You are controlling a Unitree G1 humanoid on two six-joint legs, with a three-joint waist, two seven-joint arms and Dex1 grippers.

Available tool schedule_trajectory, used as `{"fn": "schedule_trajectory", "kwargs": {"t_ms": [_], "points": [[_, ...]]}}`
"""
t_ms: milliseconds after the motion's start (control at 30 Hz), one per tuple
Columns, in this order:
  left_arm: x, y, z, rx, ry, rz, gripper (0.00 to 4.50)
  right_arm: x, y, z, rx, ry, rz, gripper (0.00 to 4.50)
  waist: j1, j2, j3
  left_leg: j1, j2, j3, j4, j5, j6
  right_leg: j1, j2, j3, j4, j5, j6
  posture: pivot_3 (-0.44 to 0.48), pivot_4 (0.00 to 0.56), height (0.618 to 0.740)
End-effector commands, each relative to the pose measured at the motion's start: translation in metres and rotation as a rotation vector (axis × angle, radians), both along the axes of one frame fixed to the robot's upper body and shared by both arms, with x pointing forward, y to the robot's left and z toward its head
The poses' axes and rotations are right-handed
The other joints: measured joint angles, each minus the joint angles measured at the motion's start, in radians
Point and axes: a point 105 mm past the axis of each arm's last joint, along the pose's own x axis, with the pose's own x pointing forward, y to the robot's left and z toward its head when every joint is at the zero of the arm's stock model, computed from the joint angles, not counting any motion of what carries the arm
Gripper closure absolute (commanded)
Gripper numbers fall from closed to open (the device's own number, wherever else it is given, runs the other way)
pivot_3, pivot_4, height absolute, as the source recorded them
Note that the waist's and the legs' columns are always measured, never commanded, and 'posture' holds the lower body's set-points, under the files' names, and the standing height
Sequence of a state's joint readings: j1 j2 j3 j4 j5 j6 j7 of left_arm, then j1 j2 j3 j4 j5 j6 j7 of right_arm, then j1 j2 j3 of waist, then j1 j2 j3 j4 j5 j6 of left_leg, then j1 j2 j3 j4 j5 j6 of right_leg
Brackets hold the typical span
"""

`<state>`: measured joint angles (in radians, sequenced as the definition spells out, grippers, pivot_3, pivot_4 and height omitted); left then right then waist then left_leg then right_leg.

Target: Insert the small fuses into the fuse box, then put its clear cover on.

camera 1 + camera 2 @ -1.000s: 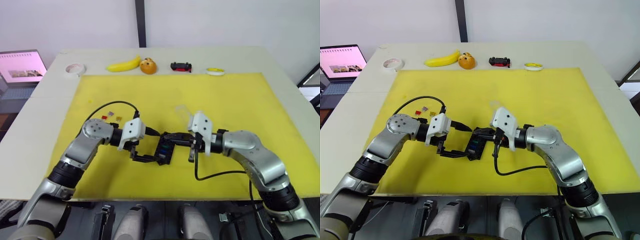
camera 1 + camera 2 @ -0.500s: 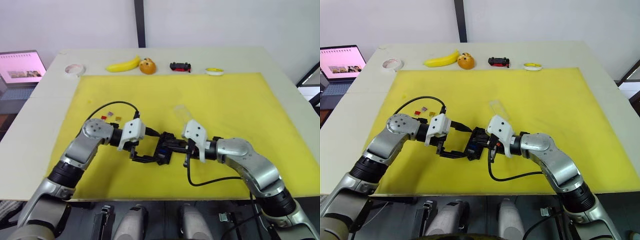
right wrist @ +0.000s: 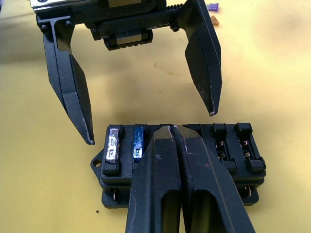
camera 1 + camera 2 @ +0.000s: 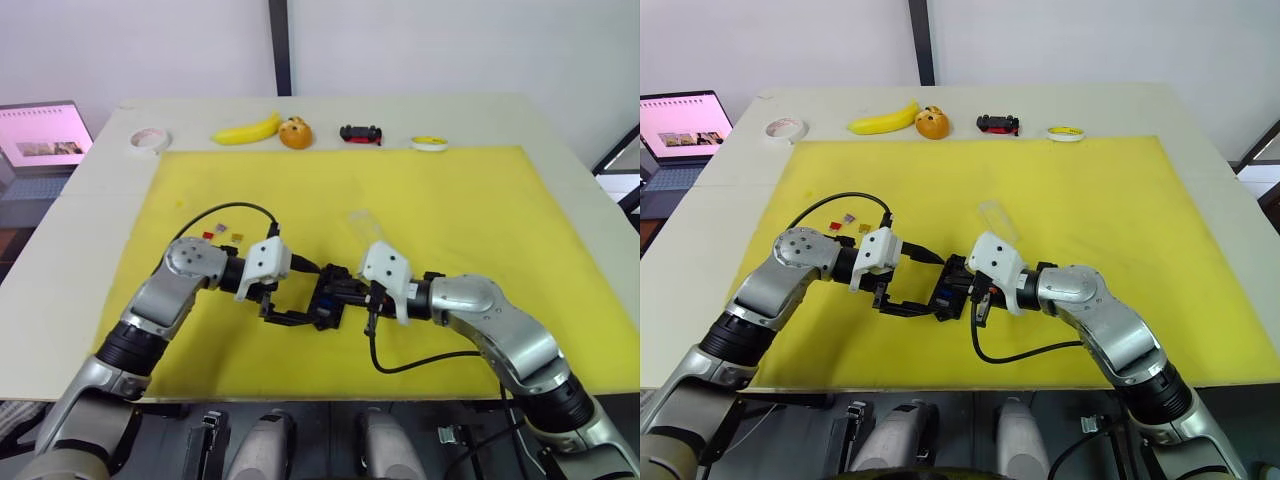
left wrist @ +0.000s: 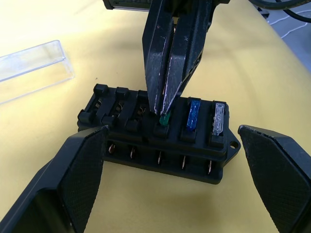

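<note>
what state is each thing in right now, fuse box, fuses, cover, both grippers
fuse box: flat on the yellow mat, uncovered, three fuses in slots, other slots empty
green fuse: in its slot, being pressed down by the right gripper
blue fuse: seated
grey fuse: seated in the end slot
clear cover: off, lying on the mat
loose fuses: unplaced
right gripper: shut, pressing down on green fuse
left gripper: open, straddling the box
</note>
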<state>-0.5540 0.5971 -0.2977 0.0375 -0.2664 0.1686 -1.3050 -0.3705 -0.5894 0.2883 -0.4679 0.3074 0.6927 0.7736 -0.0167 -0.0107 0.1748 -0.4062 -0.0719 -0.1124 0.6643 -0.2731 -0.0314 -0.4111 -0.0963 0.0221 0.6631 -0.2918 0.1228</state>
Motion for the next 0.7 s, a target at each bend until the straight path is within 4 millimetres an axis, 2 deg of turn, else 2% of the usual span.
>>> {"fn": "schedule_trajectory", "kwargs": {"t_ms": [33,167,300,400,567,633,700], "points": [[0.0,0.001,0.017,-0.043,-0.041,0.007,0.0,0.0,-0.001,0.013,0.04,-0.023,-0.004,4.46,0.0,0.0,0.0,0.0,0.0,0.0,0.0,0.0,0.0,0.0,0.0,0.0,0.0,0.0,0.0,0.0,0.15,0.74],[-0.003,0.016,0.023,-0.092,-0.033,0.084,0.0,-0.003,-0.017,0.041,0.138,-0.065,-0.044,4.46,-0.001,0.0,0.0,0.0,0.0,0.0,0.0,0.0,0.0,-0.001,0.0,0.0,0.0,0.0,0.0,0.0,0.15,0.74],[-0.004,0.04,0.032,-0.218,0.041,0.308,0.0,-0.003,-0.059,0.057,0.18,-0.09,-0.202,4.46,0.004,0.0,0.0,0.0,0.0,0.0,0.0,-0.003,0.005,-0.001,0.0,0.001,0.0,0.0,0.0,0.0,0.15,0.74],[-0.01,0.073,0.032,-0.342,0.122,0.569,0.0,0.0,-0.106,0.063,0.163,-0.098,-0.364,3.59,0.004,0.0,0.0,0.0,0.0,0.0,0.0,-0.004,0.006,0.0,-0.001,0.001,0.0,0.0,0.0,0.0,0.15,0.74],[-0.038,0.132,0.02,-0.465,0.225,0.941,0.0,0.001,-0.165,0.069,0.115,-0.101,-0.528,1.0,0.002,0.001,0.0,0.001,0.001,0.001,-0.001,-0.004,0.007,0.0,-0.001,0.002,0.0,0.0,0.0,0.0,0.15,0.74],[-0.047,0.149,0.016,-0.48,0.244,1.035,0.0,0.0,-0.179,0.067,0.087,-0.094,-0.552,0.02,0.006,0.001,0.0,0.004,0.001,0.001,-0.001,-0.004,0.007,0.003,-0.001,0.002,0.0,0.0,0.0,0.0,0.15,0.74],[-0.054,0.164,0.014,-0.49,0.246,1.109,0.0,-0.001,-0.188,0.065,0.063,-0.086,-0.562,0.02,0.006,0.001,0.0,0.005,0.001,0.001,-0.001,-0.004,0.007,0.005,-0.001,0.002,-0.001,0.0,0.0,0.0,0.15,0.74]]}}
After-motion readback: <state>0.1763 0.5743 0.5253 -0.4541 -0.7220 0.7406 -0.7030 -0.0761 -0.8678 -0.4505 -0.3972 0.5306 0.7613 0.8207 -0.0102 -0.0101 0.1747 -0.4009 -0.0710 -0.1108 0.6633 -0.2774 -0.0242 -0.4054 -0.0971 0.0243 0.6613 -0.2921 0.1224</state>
